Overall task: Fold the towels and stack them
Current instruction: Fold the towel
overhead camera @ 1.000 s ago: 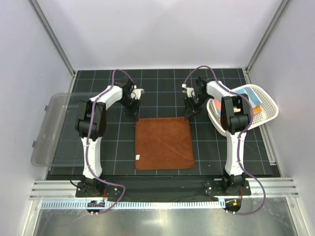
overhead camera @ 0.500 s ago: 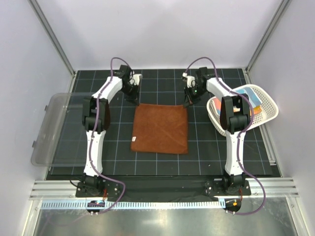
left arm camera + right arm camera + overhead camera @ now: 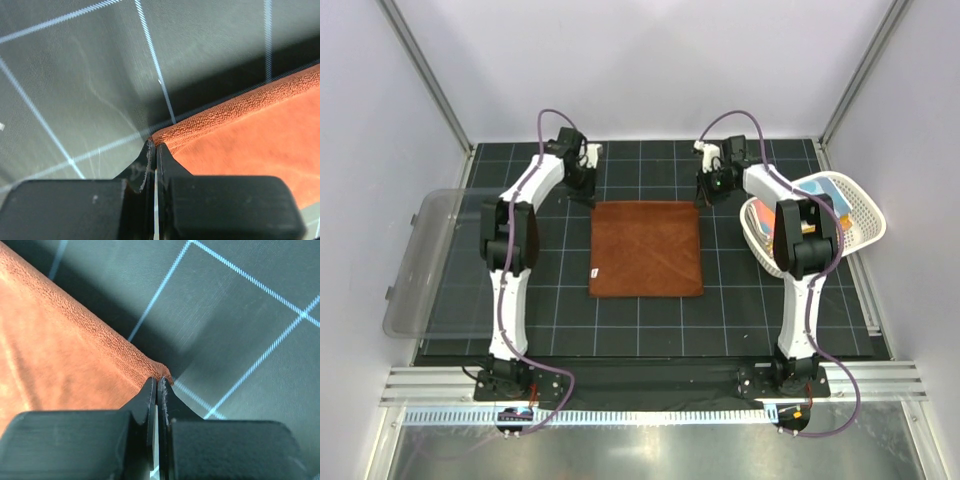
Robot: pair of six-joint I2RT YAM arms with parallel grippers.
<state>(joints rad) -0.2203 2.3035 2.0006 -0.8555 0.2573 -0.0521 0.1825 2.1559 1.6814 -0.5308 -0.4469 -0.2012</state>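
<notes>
The large rust-brown towel [image 3: 646, 250] lies spread flat on the black grid mat. My left gripper [image 3: 588, 199] is at its far left corner and is shut on that corner; the left wrist view shows the pinched corner [image 3: 170, 134] at my gripper tips [image 3: 154, 146]. My right gripper [image 3: 703, 203] is shut on the far right corner, seen in the right wrist view [image 3: 150, 367] at my gripper tips [image 3: 157, 381]. Light blue [image 3: 825, 190] and orange [image 3: 761, 215] towels lie in the basket.
A white perforated basket [image 3: 865, 218] stands at the right edge of the mat beside the right arm. A clear plastic lid [image 3: 425, 262] lies at the left edge. The enclosure walls close in the far side.
Both grippers moved toward the far side, dragging the rust-brown towel with them. The towel now lies further back and flatter.
</notes>
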